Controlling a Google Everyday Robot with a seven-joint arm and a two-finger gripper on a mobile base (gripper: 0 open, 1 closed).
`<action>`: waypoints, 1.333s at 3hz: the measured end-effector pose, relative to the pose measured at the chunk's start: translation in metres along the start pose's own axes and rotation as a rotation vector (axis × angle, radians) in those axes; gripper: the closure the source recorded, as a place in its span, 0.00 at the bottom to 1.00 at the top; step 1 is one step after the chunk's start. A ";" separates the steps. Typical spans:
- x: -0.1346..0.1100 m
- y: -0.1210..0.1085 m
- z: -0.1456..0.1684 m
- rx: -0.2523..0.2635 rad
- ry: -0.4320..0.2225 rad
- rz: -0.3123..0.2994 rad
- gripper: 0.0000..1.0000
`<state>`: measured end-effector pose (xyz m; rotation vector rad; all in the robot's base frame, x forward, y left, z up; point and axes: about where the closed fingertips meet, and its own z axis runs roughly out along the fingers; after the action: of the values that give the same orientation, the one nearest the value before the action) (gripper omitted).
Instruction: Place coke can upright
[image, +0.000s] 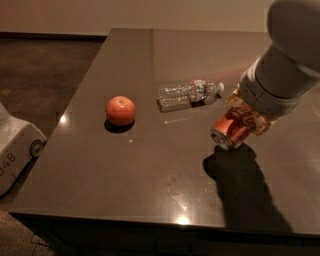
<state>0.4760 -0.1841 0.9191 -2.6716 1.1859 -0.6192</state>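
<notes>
Progress: my fingers are clamped round the coke can, held tilted off the counter below them. Left to do, I reckon: stand it upright, let go.

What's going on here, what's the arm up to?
The robot's gripper, at the right side of the dark table, is shut on the red aluminium coke can. The can is tilted, its silver end pointing down and left, and it appears to be just above the surface over its shadow, so it is not yet upright. A red apple and a clear plastic water bottle, lying on its side, sit apart from it.
</notes>
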 end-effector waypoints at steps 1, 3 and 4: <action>0.014 -0.008 0.001 0.024 0.075 -0.077 1.00; 0.033 -0.026 0.000 0.150 0.182 -0.290 1.00; 0.038 -0.034 0.004 0.223 0.196 -0.402 1.00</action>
<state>0.5230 -0.1889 0.9376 -2.7127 0.5660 -1.0257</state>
